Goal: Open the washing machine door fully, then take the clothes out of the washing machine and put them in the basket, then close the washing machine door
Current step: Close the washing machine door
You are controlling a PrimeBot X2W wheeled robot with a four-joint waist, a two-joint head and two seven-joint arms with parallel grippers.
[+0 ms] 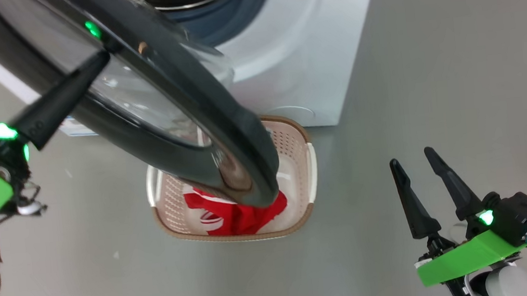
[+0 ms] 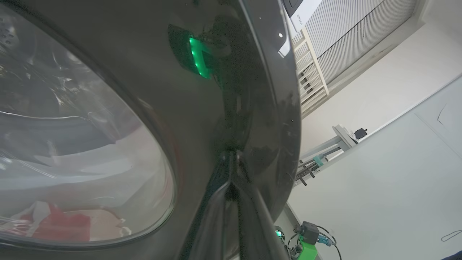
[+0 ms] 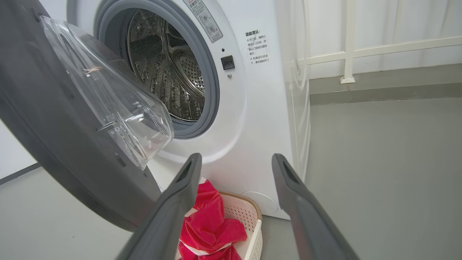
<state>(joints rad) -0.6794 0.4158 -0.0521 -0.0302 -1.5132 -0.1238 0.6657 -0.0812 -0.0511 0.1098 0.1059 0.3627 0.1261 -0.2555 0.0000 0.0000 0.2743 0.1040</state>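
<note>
Head view, door: the washing machine door is hanging half open, left of the washing machine, its rim overhanging the basket.
Head view, left jaws: together, tips touching the door's outer face; likely the nearer arm for pushing it shut, far and rightward.
Head view, right jaws: standing apart, empty, well right of the basket.
Left wrist view, door: glossy black rim, bulging glass.
Right wrist view, load: the clothes are lying in the basket; the drum is looking empty.
</note>
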